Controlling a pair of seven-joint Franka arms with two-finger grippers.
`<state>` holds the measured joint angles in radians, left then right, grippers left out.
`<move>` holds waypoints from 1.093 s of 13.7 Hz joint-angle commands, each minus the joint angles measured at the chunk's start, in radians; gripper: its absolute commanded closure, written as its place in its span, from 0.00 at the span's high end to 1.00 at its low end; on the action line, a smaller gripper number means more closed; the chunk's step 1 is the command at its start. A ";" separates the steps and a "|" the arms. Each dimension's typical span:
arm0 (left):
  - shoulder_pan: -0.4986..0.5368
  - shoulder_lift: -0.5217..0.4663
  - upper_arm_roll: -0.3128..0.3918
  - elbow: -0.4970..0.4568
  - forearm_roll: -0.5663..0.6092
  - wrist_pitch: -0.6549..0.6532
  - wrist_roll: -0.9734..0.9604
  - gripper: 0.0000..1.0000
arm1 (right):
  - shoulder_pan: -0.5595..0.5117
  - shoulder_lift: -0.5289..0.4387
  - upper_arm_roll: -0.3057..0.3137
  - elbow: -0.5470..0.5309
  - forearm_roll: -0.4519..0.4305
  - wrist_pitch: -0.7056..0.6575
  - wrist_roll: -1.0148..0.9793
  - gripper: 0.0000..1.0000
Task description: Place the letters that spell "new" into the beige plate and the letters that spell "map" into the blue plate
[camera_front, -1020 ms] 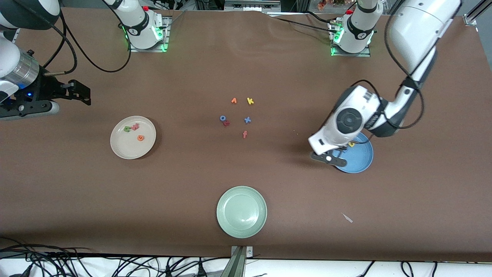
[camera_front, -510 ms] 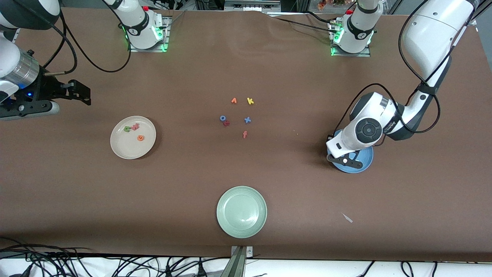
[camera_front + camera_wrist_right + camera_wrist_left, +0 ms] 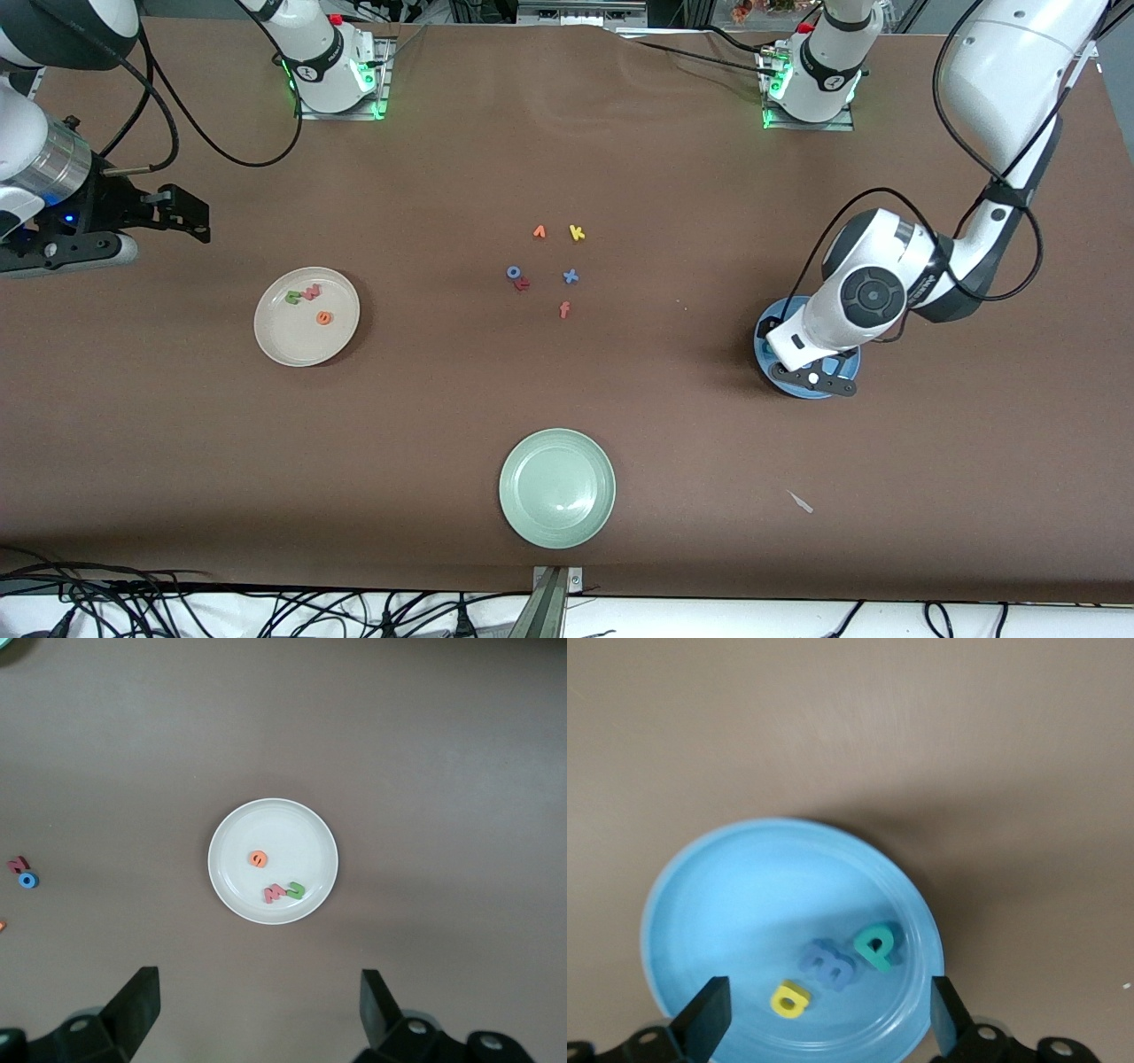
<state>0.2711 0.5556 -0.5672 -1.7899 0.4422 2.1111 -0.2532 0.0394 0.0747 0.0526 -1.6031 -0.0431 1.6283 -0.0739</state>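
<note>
Left gripper (image 3: 824, 1028) now over blue plate (image 3: 764, 330), fingers spread, m/a/p (image 3: 831, 964) inside, hidden in front view; right gripper (image 3: 257, 1010) waits, fingers apart.

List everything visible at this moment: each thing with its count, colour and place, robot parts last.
beige plate: 1, cream-beige, toward the right arm's end of the table.
letters n, e, w: 3, green, orange, pinkish-red, in the beige plate.
blue plate: 1, mid-blue, toward the left arm's end.
letters m, a, p: 3, blue, yellow, teal, in the blue plate.
green plate: 1, pale green, nearest the front camera.
loose letters: 6, orange, yellow, blue, red, mid-table.
left gripper: 1, black fingers, open over the blue plate, holding nothing.
right gripper: 1, black fingers, open, waiting at its end of the table.
</note>
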 commanded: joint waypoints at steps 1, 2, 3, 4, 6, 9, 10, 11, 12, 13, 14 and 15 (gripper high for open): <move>0.007 -0.089 -0.022 0.048 -0.011 -0.070 0.009 1.00 | -0.004 0.004 0.007 0.009 -0.009 -0.011 -0.006 1.00; 0.007 -0.094 -0.036 0.108 -0.042 -0.132 0.011 1.00 | -0.004 0.004 0.007 0.009 -0.009 -0.011 -0.006 1.00; -0.006 -0.095 -0.043 0.171 -0.060 -0.208 0.012 1.00 | -0.004 0.004 0.007 0.009 -0.011 -0.011 -0.006 1.00; -0.032 -0.117 -0.036 0.208 -0.080 -0.242 0.009 1.00 | -0.004 0.004 0.007 0.009 -0.009 -0.011 -0.006 1.00; -0.068 -0.189 0.019 0.211 -0.188 -0.252 0.011 1.00 | -0.004 0.007 0.007 0.009 -0.009 -0.011 -0.006 1.00; -0.231 -0.311 0.243 0.204 -0.307 -0.279 0.012 1.00 | -0.004 0.008 0.007 0.009 -0.009 -0.010 -0.006 1.00; -0.289 -0.341 0.319 0.201 -0.309 -0.283 0.012 1.00 | -0.004 0.008 0.007 0.009 -0.009 -0.011 -0.006 1.00; -0.308 -0.365 0.364 0.201 -0.321 -0.287 0.012 1.00 | -0.004 0.008 0.007 0.009 -0.009 -0.010 -0.006 1.00; -0.309 -0.396 0.384 0.198 -0.368 -0.287 0.014 1.00 | -0.004 0.008 0.007 0.009 -0.009 -0.010 -0.006 1.00; -0.309 -0.431 0.403 0.173 -0.426 -0.287 0.023 1.00 | -0.004 0.008 0.007 0.009 -0.009 -0.010 -0.006 1.00; -0.303 -0.462 0.415 0.134 -0.480 -0.289 0.026 1.00 | -0.004 0.008 0.007 0.009 -0.009 -0.010 -0.006 1.00; -0.299 -0.495 0.424 0.101 -0.493 -0.292 0.032 1.00 | -0.004 0.008 0.007 0.009 -0.011 -0.010 -0.006 1.00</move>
<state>-0.0224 0.1445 -0.1748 -1.5939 0.0086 1.8181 -0.2479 0.0395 0.0832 0.0529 -1.6032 -0.0432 1.6283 -0.0740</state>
